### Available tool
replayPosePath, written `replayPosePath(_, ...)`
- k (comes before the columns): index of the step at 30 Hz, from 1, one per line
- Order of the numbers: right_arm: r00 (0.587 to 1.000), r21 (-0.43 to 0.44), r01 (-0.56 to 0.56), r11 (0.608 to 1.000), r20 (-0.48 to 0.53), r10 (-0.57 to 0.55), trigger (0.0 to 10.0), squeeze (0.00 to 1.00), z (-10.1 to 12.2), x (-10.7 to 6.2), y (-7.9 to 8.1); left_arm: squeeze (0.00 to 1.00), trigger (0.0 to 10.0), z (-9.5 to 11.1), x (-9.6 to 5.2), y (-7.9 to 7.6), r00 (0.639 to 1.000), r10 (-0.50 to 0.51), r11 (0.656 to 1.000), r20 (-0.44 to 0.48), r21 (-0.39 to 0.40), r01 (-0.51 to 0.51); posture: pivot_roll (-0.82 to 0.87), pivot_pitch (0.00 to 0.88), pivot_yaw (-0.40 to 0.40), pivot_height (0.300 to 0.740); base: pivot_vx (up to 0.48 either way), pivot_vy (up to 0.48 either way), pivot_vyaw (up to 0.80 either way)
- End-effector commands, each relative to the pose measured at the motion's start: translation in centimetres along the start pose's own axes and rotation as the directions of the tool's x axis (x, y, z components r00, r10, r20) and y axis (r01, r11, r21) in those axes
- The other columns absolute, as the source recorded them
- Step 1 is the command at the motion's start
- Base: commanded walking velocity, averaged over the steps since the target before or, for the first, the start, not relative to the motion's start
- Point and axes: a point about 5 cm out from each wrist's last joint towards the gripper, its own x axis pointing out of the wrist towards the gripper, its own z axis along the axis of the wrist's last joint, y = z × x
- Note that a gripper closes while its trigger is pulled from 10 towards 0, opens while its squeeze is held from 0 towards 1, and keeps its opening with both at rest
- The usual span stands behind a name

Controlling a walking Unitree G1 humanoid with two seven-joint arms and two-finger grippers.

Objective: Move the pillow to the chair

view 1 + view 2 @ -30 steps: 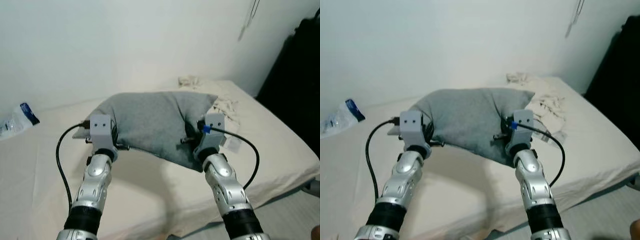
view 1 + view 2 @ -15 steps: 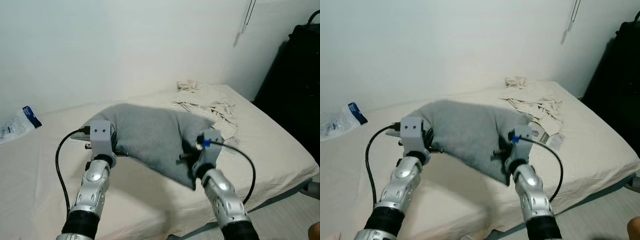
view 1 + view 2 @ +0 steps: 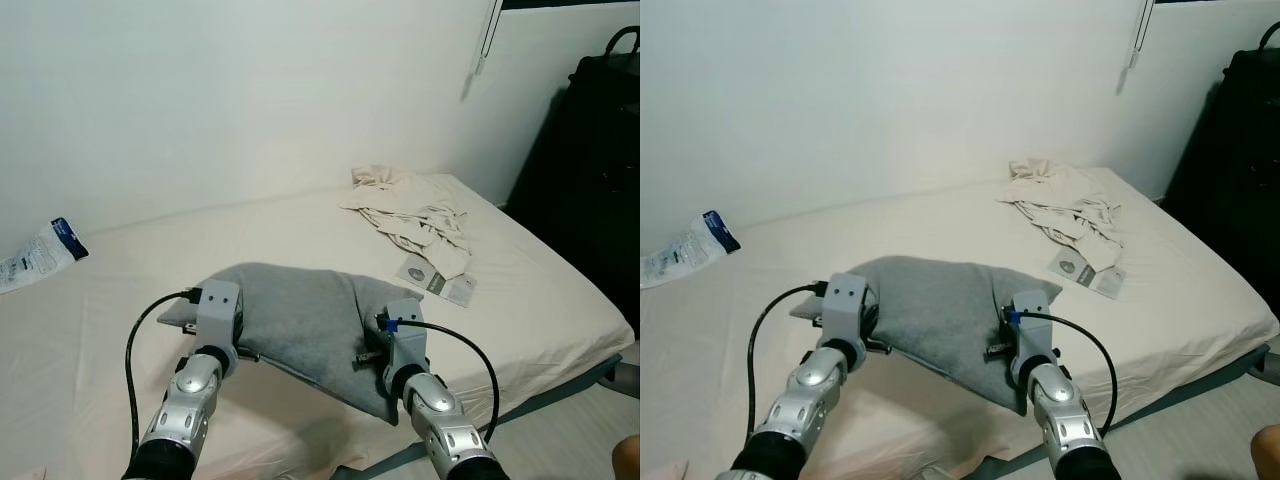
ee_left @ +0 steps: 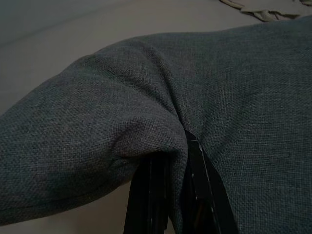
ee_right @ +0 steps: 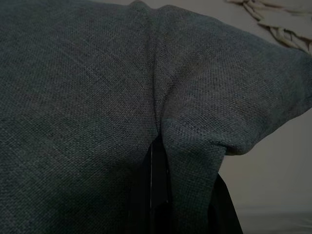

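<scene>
A grey fabric pillow (image 3: 300, 315) hangs low over the cream bed (image 3: 520, 270), held between my two arms. My left gripper (image 3: 238, 335) is shut on the pillow's left edge, with the cloth bunched over its black fingers (image 4: 151, 195). My right gripper (image 3: 372, 350) is shut on the right edge, and a fold of grey cloth (image 5: 161, 112) is pinched between its fingers (image 5: 151, 195). The pillow sags toward its lower right corner near the bed's front edge.
A crumpled beige cloth (image 3: 415, 210) and a flat packet (image 3: 435, 280) lie on the bed to the right. A white and blue plastic bag (image 3: 40, 255) sits at the far left. A dark piece of furniture (image 3: 590, 180) stands at the right; white wall lies behind.
The pillow and both grippers sit lower and nearer than before. The camera view has tilted up and pulled back, showing more of the bed and the wall.
</scene>
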Motion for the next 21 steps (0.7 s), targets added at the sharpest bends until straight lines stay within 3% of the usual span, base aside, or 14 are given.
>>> replayPosePath(1, 0.998, -0.015, -0.014, 1.000, 0.066, 0.014, 10.0, 0.00, 1.3, 0.4, 0.6, 0.00, 10.0, 0.3, 0.1, -0.3, 1.000, -0.026, 0.999, 0.012, 0.023, 0.026, -0.04, 0.050, -0.007, 0.740, 0.000, 0.000, 0.00)
replayPosePath(13, 0.995, -0.009, 0.015, 1.000, 0.096, -0.014, 10.0, 0.00, 1.5, 0.8, 0.3, 0.00, 10.0, 0.7, 0.2, -0.3, 0.998, -0.031, 0.999, 0.060, 0.040, 0.029, -0.04, 0.034, -0.011, 0.740, 0.000, 0.000, 0.00)
replayPosePath(21, 0.994, -0.015, 0.015, 1.000, 0.109, -0.013, 10.0, 0.00, 2.0, 1.1, 0.1, 0.00, 10.0, 1.1, 0.3, 0.7, 0.995, 0.044, 0.998, 0.084, 0.041, -0.048, -0.04, 0.034, -0.020, 0.740, 0.000, 0.000, -0.80)
